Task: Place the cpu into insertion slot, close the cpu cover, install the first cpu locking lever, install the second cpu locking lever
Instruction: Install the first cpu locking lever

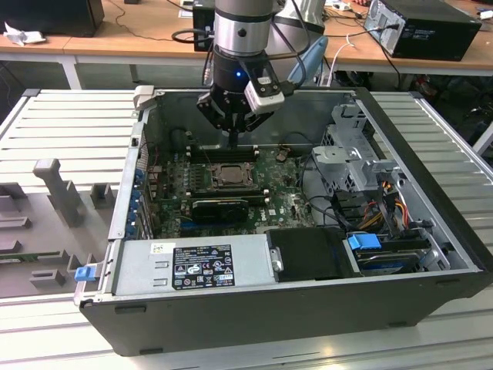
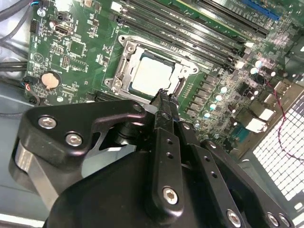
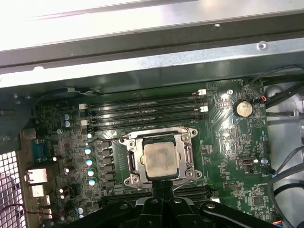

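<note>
The cpu (image 3: pixel 160 159) sits in the insertion slot (image 3: pixel 127 142) with its silvery, faintly tarnished metal face up. It is a small flat square, framed all round by the cpu cover (image 3: pixel 134 159), whose thin silver-grey plate appears to lie flat with the chip showing through its window. In the second wrist view the cpu (image 2: pixel 151 73) looks paler and the cpu cover (image 2: pixel 124 66) shines at its corners. My claw (image 3: pixel 161 185) hangs just above the slot's near edge with its black fingers pressed together and nothing between them; in the second wrist view the claw (image 2: pixel 162 97) narrows to one tip over the frame's rim. A thin silver wire (image 3: pixel 183 183) slants out beside that tip, and I cannot tell whether it is latched. On the far side of the slot run the long black memory slots (image 3: pixel 147 111), with a row of small capacitors (image 3: pixel 89 161) on one flank and a coin battery (image 3: pixel 243 109) well apart on the other. In the exterior view my claw (image 1: pixel 233 140) reaches down into the open computer case (image 1: pixel 431 154), which rests on a grey slatted worktop (image 1: pixel 69 123). The power supply (image 1: pixel 192 266), the drive cage (image 1: pixel 347 154) and bundled cables (image 1: pixel 385 204) hem in the board. The room above the socket is open, while the case's back wall (image 3: pixel 142 61) stands close behind the memory slots.
</note>
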Motion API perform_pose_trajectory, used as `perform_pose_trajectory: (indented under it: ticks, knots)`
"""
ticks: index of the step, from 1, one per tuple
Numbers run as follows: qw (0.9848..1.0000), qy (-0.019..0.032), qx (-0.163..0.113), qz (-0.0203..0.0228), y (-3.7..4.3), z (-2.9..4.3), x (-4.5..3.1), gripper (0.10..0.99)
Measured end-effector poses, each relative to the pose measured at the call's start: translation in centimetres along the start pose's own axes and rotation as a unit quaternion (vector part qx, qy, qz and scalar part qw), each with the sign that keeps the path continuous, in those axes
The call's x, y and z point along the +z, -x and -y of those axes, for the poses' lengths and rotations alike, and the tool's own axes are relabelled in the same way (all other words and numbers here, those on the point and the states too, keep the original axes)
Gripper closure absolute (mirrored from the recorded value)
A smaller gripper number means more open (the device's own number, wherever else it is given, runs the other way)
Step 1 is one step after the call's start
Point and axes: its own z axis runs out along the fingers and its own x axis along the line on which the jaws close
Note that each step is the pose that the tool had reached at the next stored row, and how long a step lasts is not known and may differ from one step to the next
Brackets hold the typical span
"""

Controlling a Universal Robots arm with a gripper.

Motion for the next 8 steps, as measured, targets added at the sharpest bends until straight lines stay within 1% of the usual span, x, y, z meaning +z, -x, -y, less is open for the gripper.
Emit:
perform_pose_trajectory:
  ticks: [4, 8]
  knots:
    - [0.9999, -0.0003, -0.016, 0.0003, 0.00, 0.00, 0.00, 0.980]
    - [0.9994, -0.0007, -0.036, 0.0006, 0.00, 0.00, 0.00, 0.980]
